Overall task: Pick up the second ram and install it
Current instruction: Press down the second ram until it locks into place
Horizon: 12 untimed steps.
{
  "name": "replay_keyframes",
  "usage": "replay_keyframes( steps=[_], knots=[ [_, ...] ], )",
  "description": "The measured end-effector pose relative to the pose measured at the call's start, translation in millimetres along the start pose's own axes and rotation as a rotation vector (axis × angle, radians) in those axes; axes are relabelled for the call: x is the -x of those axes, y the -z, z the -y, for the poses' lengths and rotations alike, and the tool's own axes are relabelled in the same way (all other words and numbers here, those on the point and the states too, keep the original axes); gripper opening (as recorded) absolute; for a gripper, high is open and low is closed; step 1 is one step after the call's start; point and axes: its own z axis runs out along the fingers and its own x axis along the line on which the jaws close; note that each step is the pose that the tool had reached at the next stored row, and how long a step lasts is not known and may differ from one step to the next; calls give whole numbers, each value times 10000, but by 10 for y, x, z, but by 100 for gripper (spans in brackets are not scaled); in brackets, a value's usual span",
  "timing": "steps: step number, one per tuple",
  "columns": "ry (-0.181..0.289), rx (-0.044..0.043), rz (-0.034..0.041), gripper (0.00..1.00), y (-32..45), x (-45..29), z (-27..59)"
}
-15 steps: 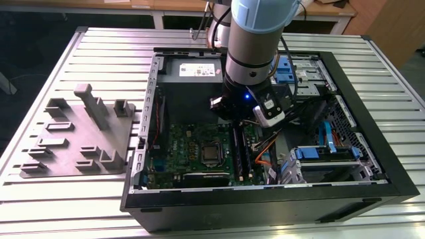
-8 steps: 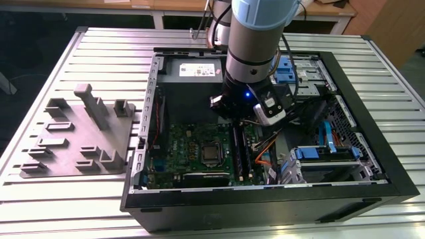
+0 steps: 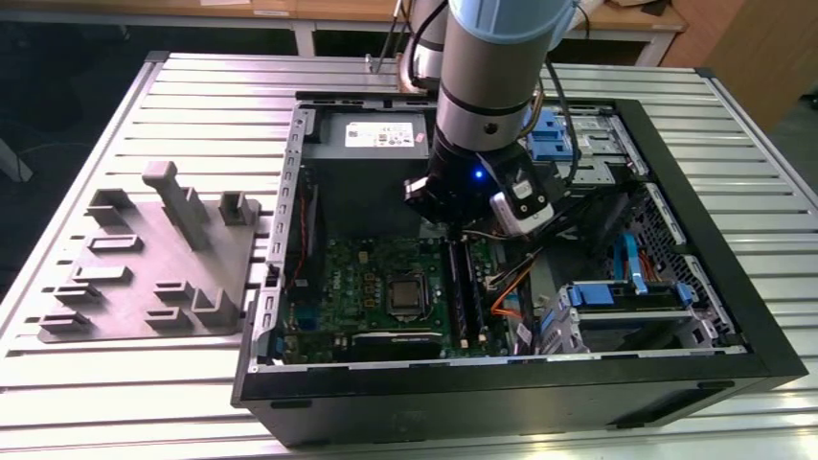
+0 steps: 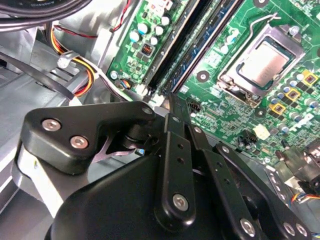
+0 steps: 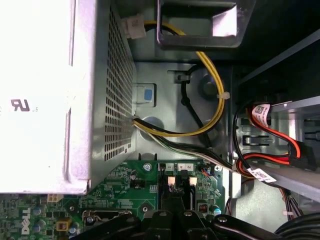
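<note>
The fingers (image 4: 172, 107) look clenched over the motherboard (image 4: 240, 45); their tips are hidden.

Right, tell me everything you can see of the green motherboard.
The motherboard is a green circuit board lying flat on the floor of the open black computer case. Near its middle sits a processor socket with a silver-lidded chip and a wire lever. Long black memory slots run along one side, among small capacitors and chips. The gripper hangs over the slots.
</note>
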Motion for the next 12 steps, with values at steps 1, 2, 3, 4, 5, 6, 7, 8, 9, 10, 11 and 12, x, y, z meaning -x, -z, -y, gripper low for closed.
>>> replay_keyframes(
  steps=[1, 2, 3, 4, 5, 6, 7, 8, 9, 10, 11, 12],
  knots=[
    [1, -6, 0, 10, 1, 0, 4],
    [1, -18, -1, 10, 2, 0, 11],
    [1, -37, 0, 10, 2, 0, 20],
    [1, -65, 0, 10, 3, 0, 32],
    [2, -95, 0, 10, 4, 0, 47],
    [2, -125, 0, 10, 5, 0, 62],
    [3, -152, 0, 10, 6, 0, 81],
    [3, -177, 0, 10, 8, 0, 99],
    [4, -198, 0, 10, 9, 1, 120],
    [4, -218, 0, 10, 10, 1, 143],
    [5, -240, 0, 10, 11, 1, 166],
    [5, -263, 0, 10, 13, 0, 188]
  ],
)
